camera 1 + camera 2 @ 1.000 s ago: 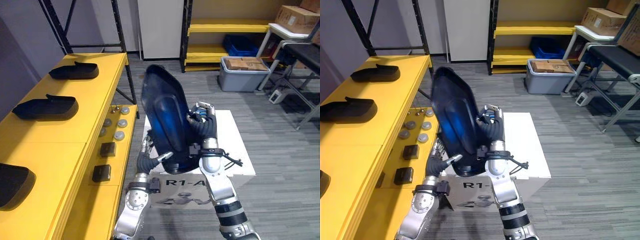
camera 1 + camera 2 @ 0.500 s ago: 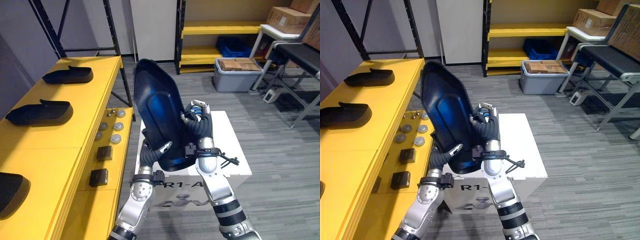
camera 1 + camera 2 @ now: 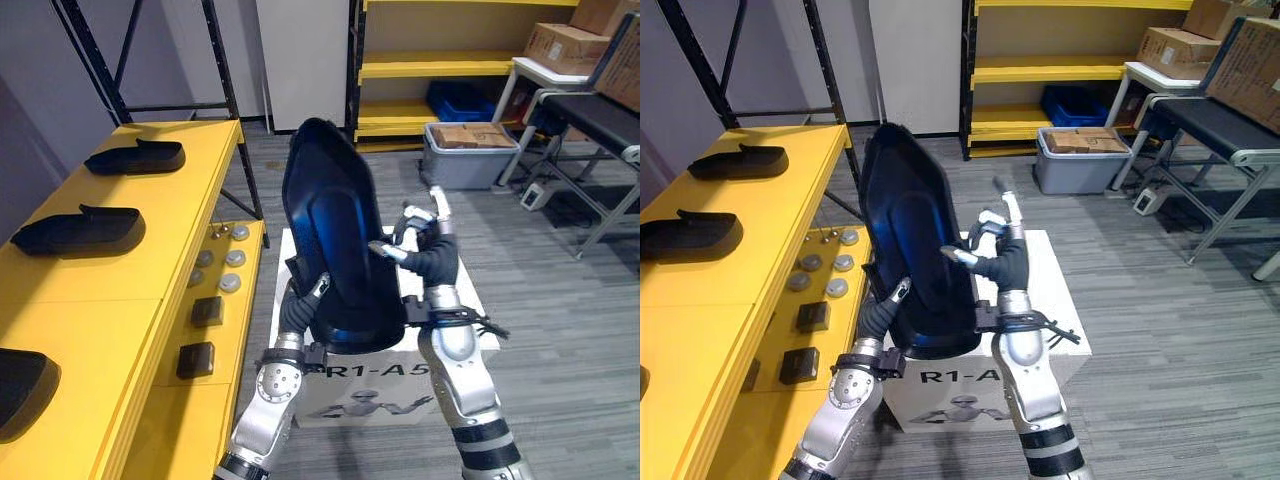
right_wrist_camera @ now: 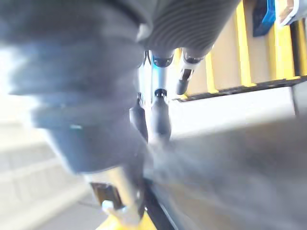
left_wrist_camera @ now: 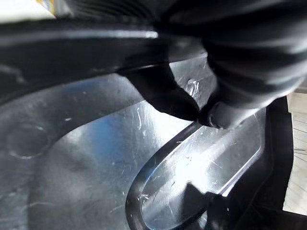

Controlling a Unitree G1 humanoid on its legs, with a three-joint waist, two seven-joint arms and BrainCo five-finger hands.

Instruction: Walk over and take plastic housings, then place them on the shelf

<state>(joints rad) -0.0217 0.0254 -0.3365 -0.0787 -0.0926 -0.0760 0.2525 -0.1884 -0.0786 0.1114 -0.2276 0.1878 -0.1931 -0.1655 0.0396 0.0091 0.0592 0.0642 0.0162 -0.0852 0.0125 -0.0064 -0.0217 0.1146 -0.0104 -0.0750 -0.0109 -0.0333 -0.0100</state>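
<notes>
Left hand [image 3: 298, 308] pinches lower edge of plastic housing [image 3: 335, 230], thumb on front face. Right hand [image 3: 428, 255] fingers spread loose, thumb touching rim. Housing upright: glossy black rounded shell, above white box [image 3: 1048, 268], beside yellow shelf [image 3: 130, 290].

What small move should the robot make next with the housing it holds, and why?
Probably swing the black plastic housing leftward toward the yellow shelf. It stands upright above the white box, the left hand pinching its lower rim, the right hand open against its side. Bare shelf shows beside the shelved housings.
</notes>
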